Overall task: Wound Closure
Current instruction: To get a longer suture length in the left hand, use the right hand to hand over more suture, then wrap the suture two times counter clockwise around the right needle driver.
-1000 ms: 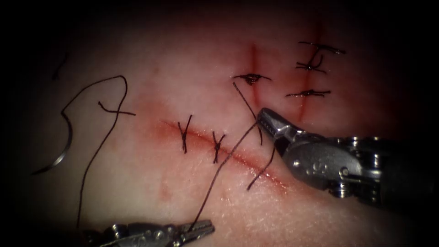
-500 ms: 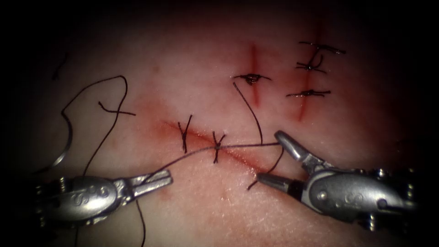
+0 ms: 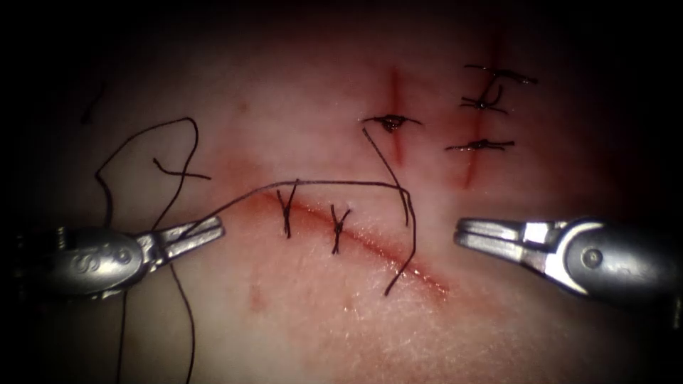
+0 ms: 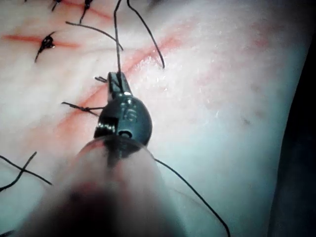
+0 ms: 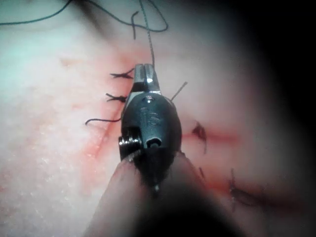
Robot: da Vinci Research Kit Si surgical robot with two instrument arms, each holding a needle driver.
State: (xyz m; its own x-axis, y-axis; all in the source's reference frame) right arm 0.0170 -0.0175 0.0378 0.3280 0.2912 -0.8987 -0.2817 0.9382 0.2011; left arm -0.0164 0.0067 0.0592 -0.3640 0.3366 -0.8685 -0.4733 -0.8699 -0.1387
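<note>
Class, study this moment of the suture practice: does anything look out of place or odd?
Yes: the needle lies loose on the tissue, left of the cut, in neither tool. The left tool grips only thread; the right tool is shut on nothing.

**Surgical training bench**

A suturing practice setup, not an operating room: a pale slab of tissue (image 3: 299,313) under endoscope lighting, scored with several short practice cuts (image 3: 393,114) already closed by knotted stitches (image 3: 339,229), loose thread (image 3: 153,142) lying across it.
</note>
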